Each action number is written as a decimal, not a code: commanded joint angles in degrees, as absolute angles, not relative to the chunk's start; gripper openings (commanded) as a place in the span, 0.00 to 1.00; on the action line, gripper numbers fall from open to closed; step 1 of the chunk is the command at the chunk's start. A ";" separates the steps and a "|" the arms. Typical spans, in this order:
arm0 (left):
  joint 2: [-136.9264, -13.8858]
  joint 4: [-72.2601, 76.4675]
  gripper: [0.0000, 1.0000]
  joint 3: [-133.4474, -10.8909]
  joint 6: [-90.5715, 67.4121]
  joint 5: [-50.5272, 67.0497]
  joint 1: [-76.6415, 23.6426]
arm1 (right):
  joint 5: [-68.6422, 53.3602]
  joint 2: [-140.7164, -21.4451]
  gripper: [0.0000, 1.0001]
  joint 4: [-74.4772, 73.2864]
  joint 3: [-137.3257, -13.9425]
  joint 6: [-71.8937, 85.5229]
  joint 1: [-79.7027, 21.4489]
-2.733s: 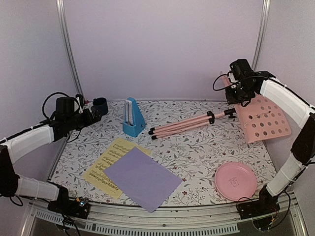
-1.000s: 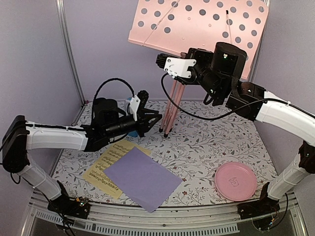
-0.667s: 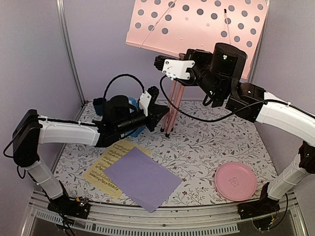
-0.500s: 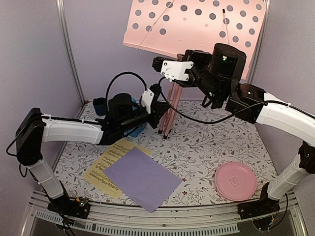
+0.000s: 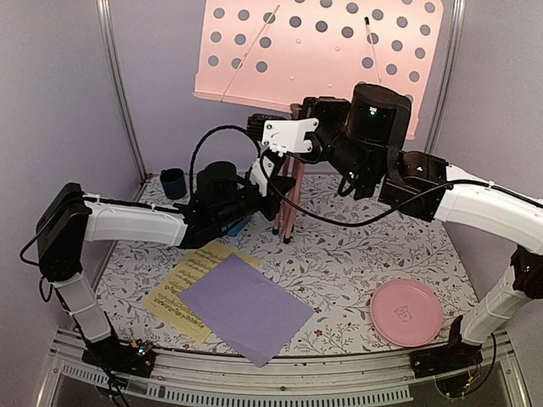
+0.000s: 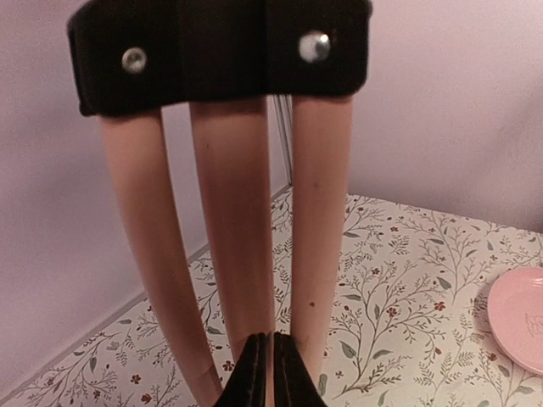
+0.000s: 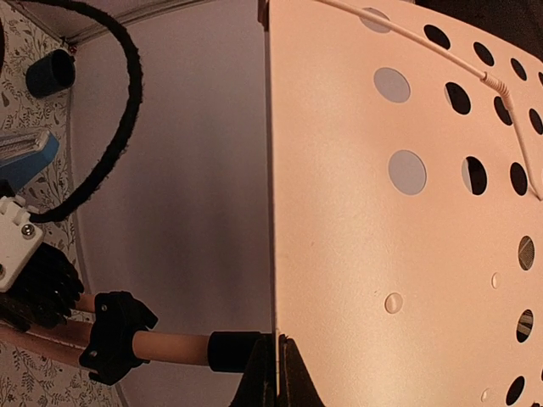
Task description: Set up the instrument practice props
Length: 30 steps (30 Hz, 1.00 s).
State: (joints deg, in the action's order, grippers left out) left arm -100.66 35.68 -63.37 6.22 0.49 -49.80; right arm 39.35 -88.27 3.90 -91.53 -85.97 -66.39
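Note:
The pink music stand (image 5: 314, 51) stands upright at the back, its perforated desk high and its three legs (image 5: 286, 208) folded together with their feet on the table. My right gripper (image 7: 273, 343) is shut on the desk's (image 7: 407, 212) lower edge. My left gripper (image 6: 273, 341) is shut at the middle leg (image 6: 233, 220), and a thin pink strip shows between its tips. The lavender sheet (image 5: 246, 307) lies over the yellow sheet (image 5: 182, 284) at the front left. The blue metronome (image 5: 238, 224) is mostly hidden behind my left arm.
A round pink plate (image 5: 405, 312) lies at the front right. A small dark blue cup (image 5: 173, 181) stands in the back left corner. Purple walls and metal posts close in the back and the sides.
The stand, lying on the table at first, now stands upright and has shifted left. My left gripper has reached in and closed on its legs. The right gripper has kept hold of the desk.

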 commanded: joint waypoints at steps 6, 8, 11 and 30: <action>-102.84 34.78 0.15 -67.22 9.48 -2.74 -50.74 | 38.18 -86.46 0.00 18.68 -96.71 -87.32 -67.68; -103.15 34.78 0.19 -67.62 9.55 -2.97 -50.78 | 38.03 -86.59 0.00 18.41 -97.08 -86.98 -67.72; -103.79 34.81 0.25 -68.25 9.71 -2.88 -50.83 | 37.72 -86.57 0.00 17.90 -97.45 -86.19 -67.70; -106.78 33.40 0.67 -72.08 9.50 0.43 -51.18 | 37.05 -86.19 0.00 16.36 -97.14 -83.56 -66.63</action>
State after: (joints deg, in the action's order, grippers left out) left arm -105.91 31.92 -69.14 9.85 -0.80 -50.15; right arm 40.64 -89.38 1.93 -91.55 -86.17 -66.52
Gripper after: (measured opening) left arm 0.654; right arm 0.006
